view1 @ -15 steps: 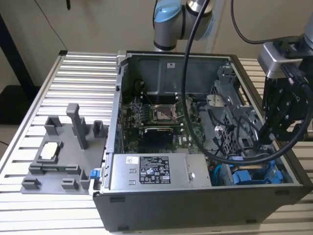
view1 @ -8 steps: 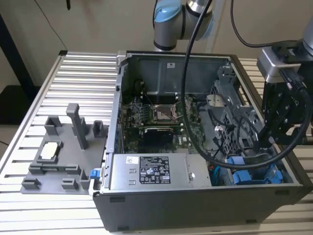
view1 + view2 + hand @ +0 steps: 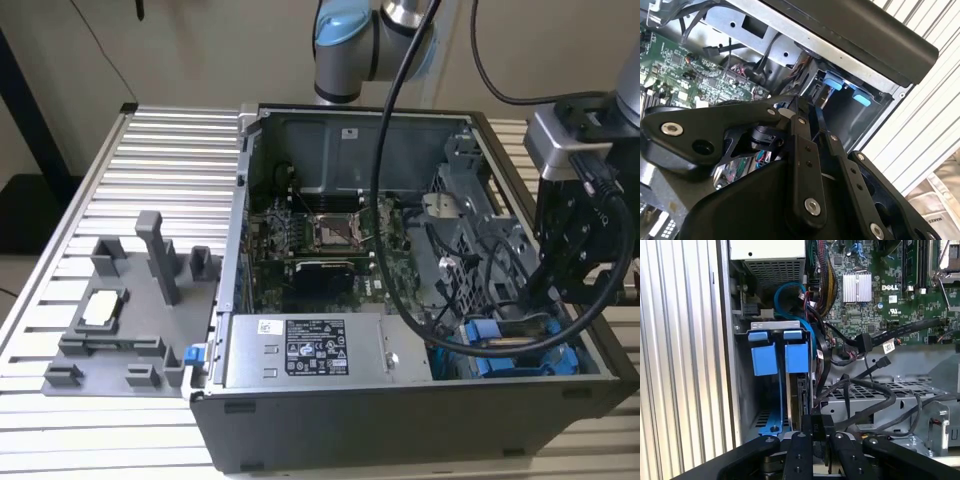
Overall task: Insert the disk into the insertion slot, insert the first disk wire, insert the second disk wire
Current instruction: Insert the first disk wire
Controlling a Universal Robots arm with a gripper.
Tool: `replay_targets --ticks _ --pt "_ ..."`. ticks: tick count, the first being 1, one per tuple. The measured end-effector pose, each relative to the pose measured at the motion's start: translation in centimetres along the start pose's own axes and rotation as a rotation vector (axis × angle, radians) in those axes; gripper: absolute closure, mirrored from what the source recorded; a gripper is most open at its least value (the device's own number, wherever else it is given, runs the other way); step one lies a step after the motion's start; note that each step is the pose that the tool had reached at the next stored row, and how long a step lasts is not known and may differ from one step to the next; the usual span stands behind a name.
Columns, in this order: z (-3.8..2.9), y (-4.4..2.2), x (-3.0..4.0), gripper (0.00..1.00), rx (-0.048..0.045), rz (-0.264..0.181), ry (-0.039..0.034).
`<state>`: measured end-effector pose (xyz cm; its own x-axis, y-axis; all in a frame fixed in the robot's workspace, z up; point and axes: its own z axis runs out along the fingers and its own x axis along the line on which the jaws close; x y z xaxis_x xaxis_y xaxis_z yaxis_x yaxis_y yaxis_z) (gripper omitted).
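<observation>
Gripper (image 3: 817, 434) pinches a black wire plug (image 3: 816, 425) — the disk (image 3: 801, 395) edge-on at its twelve o'clock, long axis pointing away.

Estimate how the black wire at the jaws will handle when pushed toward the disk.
Probably floppy: the black wire bends loosely over the drive cage. Its connector, held in the gripper's jaws, looks rigid and should push straight. Likely light, being thin.
</observation>
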<state>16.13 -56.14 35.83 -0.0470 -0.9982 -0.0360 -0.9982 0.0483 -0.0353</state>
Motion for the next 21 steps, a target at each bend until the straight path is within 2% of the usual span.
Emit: replay_targets --ticks 5,9,21 --pt "0.28 -0.41 0.18 0.81 -0.0132 0.000 0.0030" --pt "0.39 -0.76 0.18 0.81 -0.0393 0.001 0.0096" --pt "1.21 -0.90 0.26 0.81 -0.0415 0.001 0.0125"
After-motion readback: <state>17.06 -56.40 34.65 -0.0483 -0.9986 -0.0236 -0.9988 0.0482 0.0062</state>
